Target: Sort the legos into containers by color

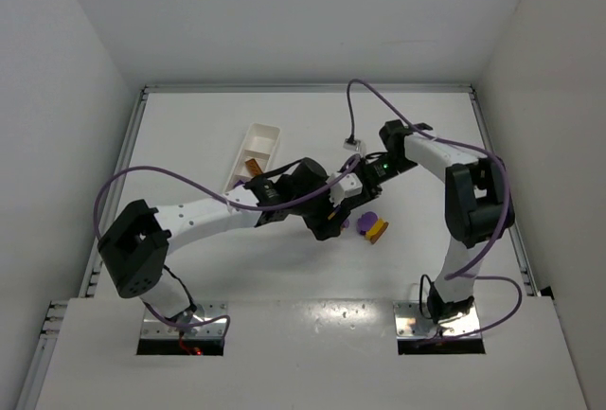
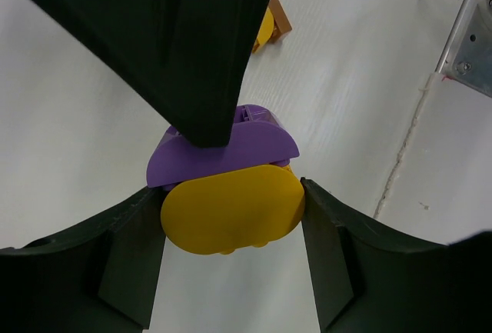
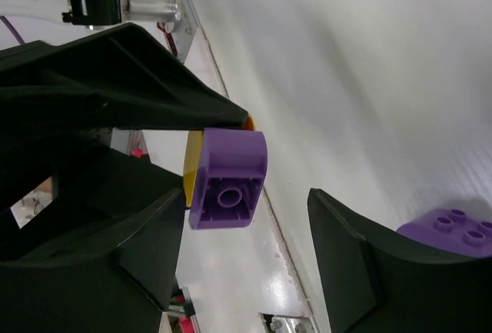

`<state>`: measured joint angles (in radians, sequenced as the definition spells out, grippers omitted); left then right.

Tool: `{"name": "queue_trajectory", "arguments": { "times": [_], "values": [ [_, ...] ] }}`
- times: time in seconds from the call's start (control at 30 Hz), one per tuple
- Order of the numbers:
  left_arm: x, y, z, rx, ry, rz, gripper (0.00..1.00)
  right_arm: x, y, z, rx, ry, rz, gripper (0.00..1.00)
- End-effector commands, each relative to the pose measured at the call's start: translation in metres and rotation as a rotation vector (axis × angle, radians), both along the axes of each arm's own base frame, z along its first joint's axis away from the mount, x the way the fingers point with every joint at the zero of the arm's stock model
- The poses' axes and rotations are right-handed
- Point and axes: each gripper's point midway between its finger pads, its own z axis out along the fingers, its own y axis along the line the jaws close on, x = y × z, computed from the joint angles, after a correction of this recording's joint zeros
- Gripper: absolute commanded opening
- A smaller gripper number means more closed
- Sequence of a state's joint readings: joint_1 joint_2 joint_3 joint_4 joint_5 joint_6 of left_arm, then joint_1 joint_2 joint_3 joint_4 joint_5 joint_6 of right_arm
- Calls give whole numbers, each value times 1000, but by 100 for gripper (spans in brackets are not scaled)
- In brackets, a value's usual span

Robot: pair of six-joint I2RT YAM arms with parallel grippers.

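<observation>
Since the yellow lego is stuck to a purple lego, the left gripper pinches the yellow one by its sides, near mid-table and right of the tray. The right gripper stands open around the purple. Light, rigid and slick, they likely want a square hold on flat faces.

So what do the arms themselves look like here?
Both the left arm and right arm have white links with chunky black joints. A purple cable loops along each. The fingers are matte black, broad and curved.
</observation>
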<state>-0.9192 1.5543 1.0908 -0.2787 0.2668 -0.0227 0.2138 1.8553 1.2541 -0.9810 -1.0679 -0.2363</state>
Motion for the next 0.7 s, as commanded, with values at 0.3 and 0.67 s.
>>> {"name": "queue_trajectory", "arguments": {
  "times": [0.3,0.67],
  "values": [
    [13,-12,24,-57,-50,-2,10,-8,22,6,12,-18,92,41],
    [30,5,16,-17,-82,68,9,-11,14,15,79,31,104,1]
  ]
}}
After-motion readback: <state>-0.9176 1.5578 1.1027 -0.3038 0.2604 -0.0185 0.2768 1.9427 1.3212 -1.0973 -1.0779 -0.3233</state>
